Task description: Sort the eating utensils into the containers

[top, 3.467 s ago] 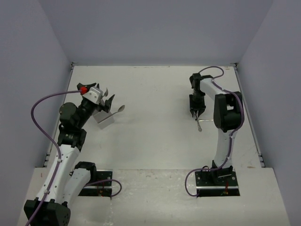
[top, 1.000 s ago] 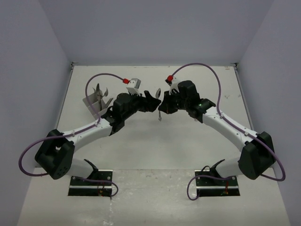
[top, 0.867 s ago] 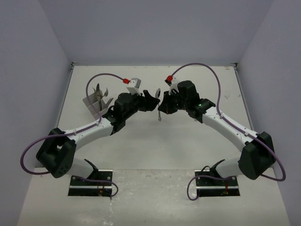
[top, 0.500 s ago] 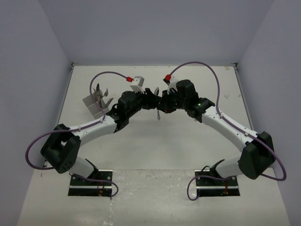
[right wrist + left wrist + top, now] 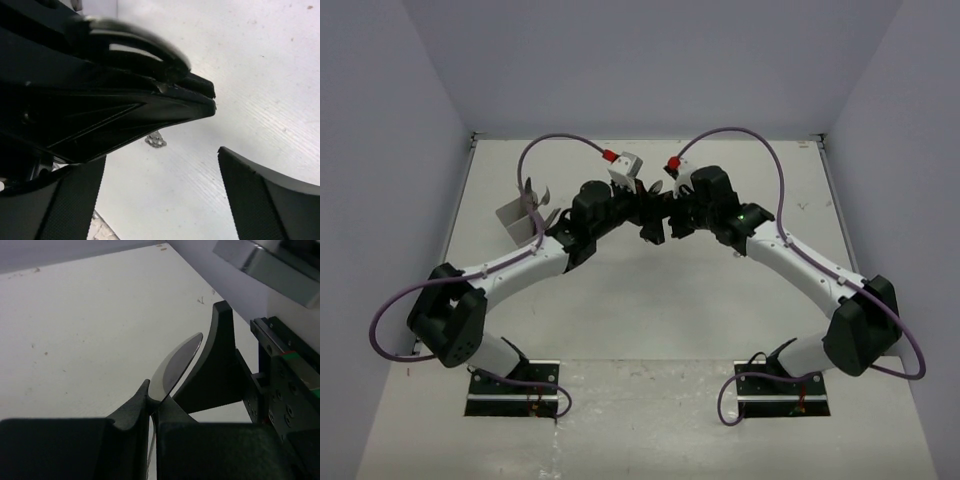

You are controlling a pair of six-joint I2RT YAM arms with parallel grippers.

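Both arms have drawn closer in mid-table since a second ago, well right of the thin-walled grey plastic holder. Your right gripper stands wide apart. Your left gripper pinches the spoon, its bowl poking past the fingertips. Expect light, stiff, slippery polished metal, so take the flat handle.

Soft, even overhead light fills the top view, which is sharp throughout, and the arms cast only faint, fuzzy-edged shadows on the white desk. In the left wrist view the desk is bright and nearly washed out, while the left hand, close to the lens, is a dark, soft-focus mass and the spoon carries a dull grey sheen. The right wrist view blurs up close: the right hand is underexposed, and white glare streaks the spoon at the top.
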